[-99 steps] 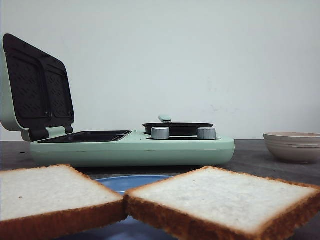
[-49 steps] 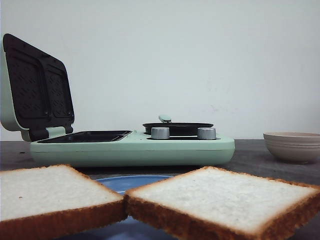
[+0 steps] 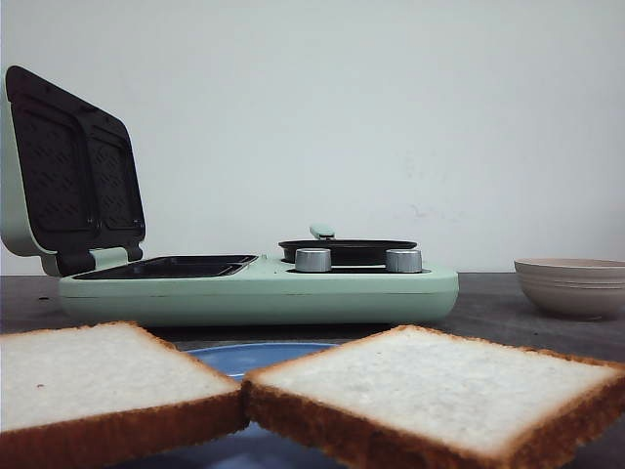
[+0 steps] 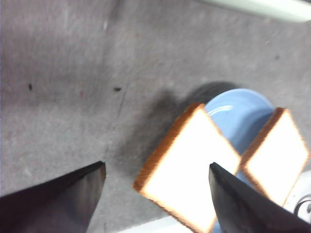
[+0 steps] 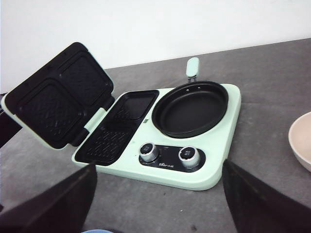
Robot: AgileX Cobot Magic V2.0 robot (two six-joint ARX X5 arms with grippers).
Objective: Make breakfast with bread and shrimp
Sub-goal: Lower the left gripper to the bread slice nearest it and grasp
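A mint-green breakfast maker [image 3: 259, 288] stands on the grey surface [image 4: 68, 73], its waffled lid [image 5: 58, 94] raised at the left, the grill tray [image 5: 119, 126] bare, and a black frying pan [image 5: 190, 108] sitting on its right half behind two silver knobs [image 3: 313, 259]. A beige ribbed bowl [image 3: 573, 284] rests well to the right of it. Two slices of bread [image 3: 435, 391] lie side by side on a blue plate [image 4: 243, 114] in front of the appliance, their corners nearly touching. No shrimp can be made out. The left tool [image 4: 155, 187] hangs over the nearer slice with its jaws spread wide, holding nothing. The right tool [image 5: 158, 194] is likewise wide apart and empty, facing the appliance.
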